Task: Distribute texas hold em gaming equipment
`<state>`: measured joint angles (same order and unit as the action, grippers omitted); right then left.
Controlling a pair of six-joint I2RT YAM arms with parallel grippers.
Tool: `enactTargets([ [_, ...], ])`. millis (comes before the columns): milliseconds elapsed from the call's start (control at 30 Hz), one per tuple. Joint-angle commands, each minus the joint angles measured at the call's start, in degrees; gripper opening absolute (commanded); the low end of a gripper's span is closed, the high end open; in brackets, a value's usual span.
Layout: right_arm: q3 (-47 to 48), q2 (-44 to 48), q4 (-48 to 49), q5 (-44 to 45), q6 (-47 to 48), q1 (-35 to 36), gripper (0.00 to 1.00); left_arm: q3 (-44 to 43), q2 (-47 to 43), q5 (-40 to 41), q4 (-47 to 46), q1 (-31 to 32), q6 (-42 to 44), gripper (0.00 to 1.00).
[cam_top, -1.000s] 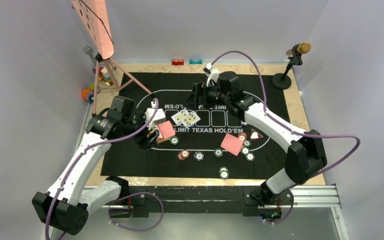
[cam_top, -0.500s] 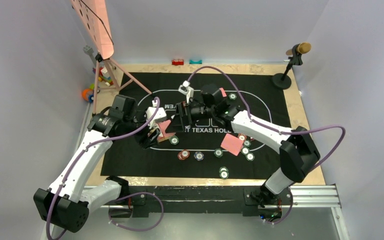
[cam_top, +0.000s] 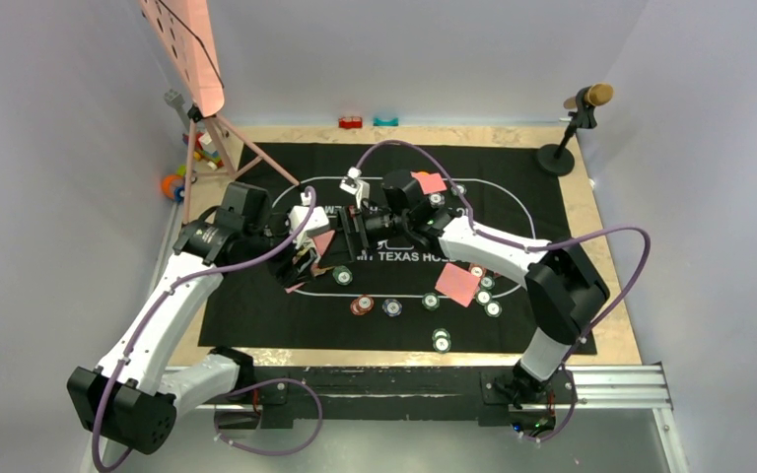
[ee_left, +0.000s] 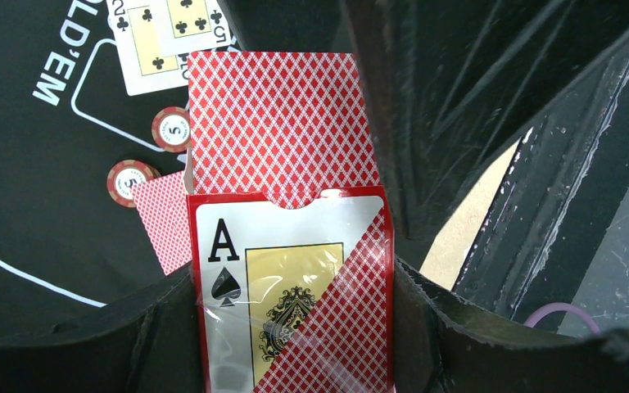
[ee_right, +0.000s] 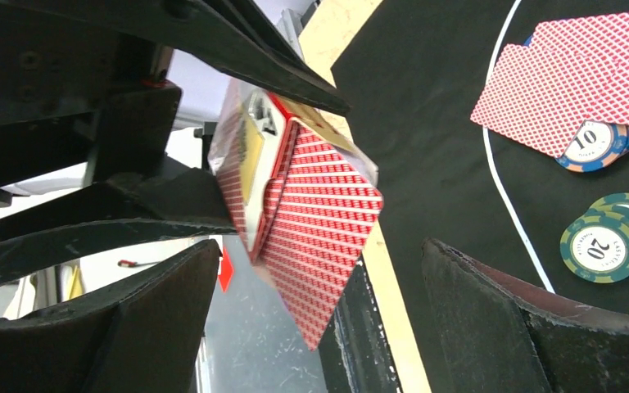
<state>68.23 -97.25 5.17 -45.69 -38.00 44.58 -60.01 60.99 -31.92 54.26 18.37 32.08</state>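
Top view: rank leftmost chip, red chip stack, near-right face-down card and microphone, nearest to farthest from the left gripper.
1. leftmost chip, just right of the left gripper, which holds the card box.
2. red chip stack, nearer the front.
3. face-down card, near right.
4. microphone, far right corner.

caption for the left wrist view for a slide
Left gripper shut on an ace-of-spades card box, a red-backed card sticking out of its top.
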Motion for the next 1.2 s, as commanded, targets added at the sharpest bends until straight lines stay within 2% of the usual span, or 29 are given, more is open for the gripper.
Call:
enactTargets([
  [0,2.08,-0.47,2.56,-1.59,-1.13,0.05,0.99,-3.01,-0.43,-1.62,-1.88,-0.44,-0.87,0.0],
  [333,1.79,-2.11,9.57,-3.61,-6.36,-1.19,0.96,-2.27,-1.95,-1.99,-1.01,-0.44,-0.7,0.0],
  [500,-0.49,-2.55,16.89,-5.27,-11.85,-3.18,0.87,-2.12,-2.25,-2.15,-1.02,-0.44,-0.7,0.0],
  [700,0.74,-4.3,16.5,-5.35,-12.35,-3.1,0.78,-2.23,-2.43,-2.18,-1.04,-0.44,-0.87,0.0],
  [933,1.46,-6.25,16.12,-6.5,-12.42,-2.61,0.72,-2.18,-2.46,-2.04,-1.37,-0.44,-0.93,0.0],
  [1167,0.68,-5.4,15.75,-6.59,-12.45,-2.85,0.58,-2.23,-2.58,-1.74,-1.03,-0.44,-0.83,0.0],
])
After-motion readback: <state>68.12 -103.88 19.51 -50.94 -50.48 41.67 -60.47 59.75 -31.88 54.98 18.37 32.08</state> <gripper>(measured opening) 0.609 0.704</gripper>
